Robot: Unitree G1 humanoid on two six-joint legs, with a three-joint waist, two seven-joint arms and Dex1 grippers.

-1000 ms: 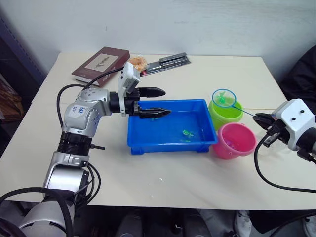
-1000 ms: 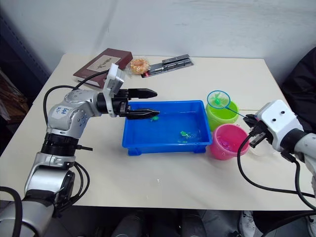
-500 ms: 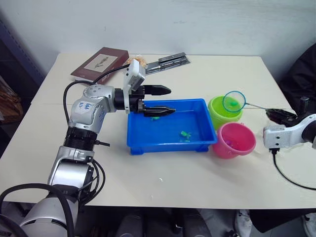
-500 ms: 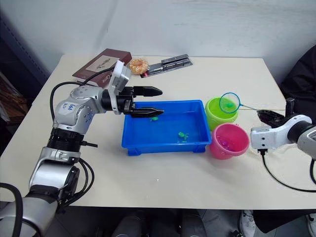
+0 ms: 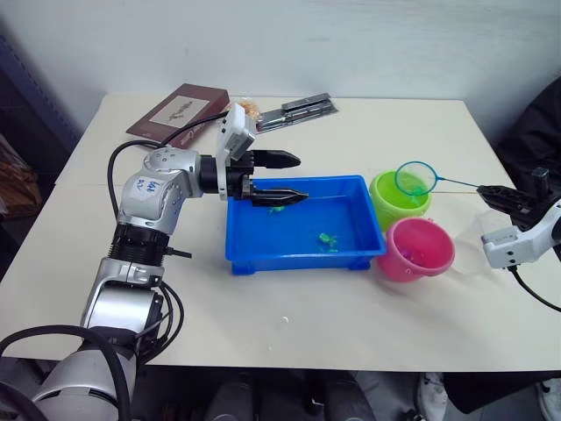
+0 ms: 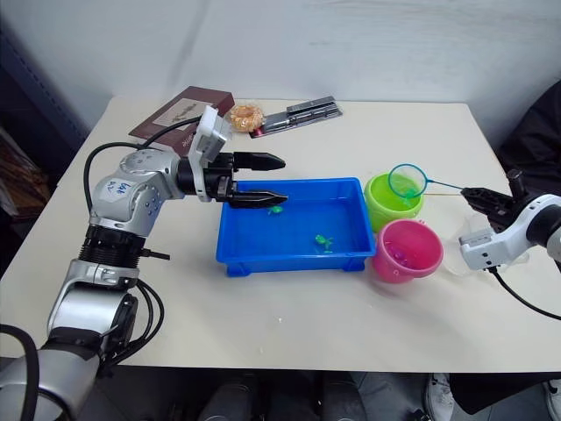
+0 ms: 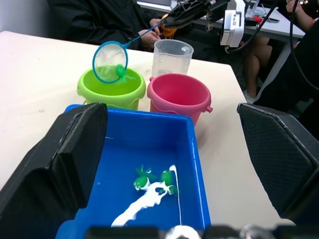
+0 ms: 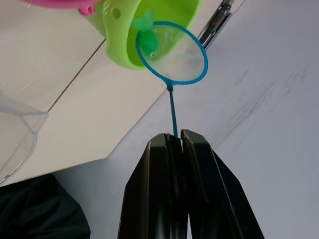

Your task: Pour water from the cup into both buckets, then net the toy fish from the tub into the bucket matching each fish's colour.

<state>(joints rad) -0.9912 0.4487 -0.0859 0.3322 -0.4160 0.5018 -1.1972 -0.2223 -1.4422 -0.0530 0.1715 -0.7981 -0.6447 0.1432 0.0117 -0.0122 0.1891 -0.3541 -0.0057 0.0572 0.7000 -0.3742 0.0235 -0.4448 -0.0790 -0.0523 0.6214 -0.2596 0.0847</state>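
The blue tub (image 5: 302, 258) sits mid-table with green toy fish (image 5: 330, 238) in its water. My left gripper (image 5: 301, 177) hangs open over the tub's far left corner, holding nothing. To the tub's right stand the lime green bucket (image 5: 384, 195) and, nearer me, the pink bucket (image 5: 421, 250). My right gripper (image 5: 484, 189) is shut on the thin handle of a small blue net (image 5: 415, 178). The net's ring hovers over the green bucket with a green fish (image 8: 147, 42) in its mesh. The clear cup (image 7: 172, 57) stands upright on the table, right of the pink bucket.
A dark red book (image 5: 180, 110), a round snack (image 5: 248, 107) and dark flat strips (image 5: 302, 108) lie along the table's far edge. In the left wrist view, people (image 7: 99, 20) sit beyond the table's right side. Bare tabletop lies in front of the tub.
My right arm has drawn back to the right and turned its wrist, carrying the net ring slightly right over the green bucket. The fish stays in the net. The left gripper has barely shifted.
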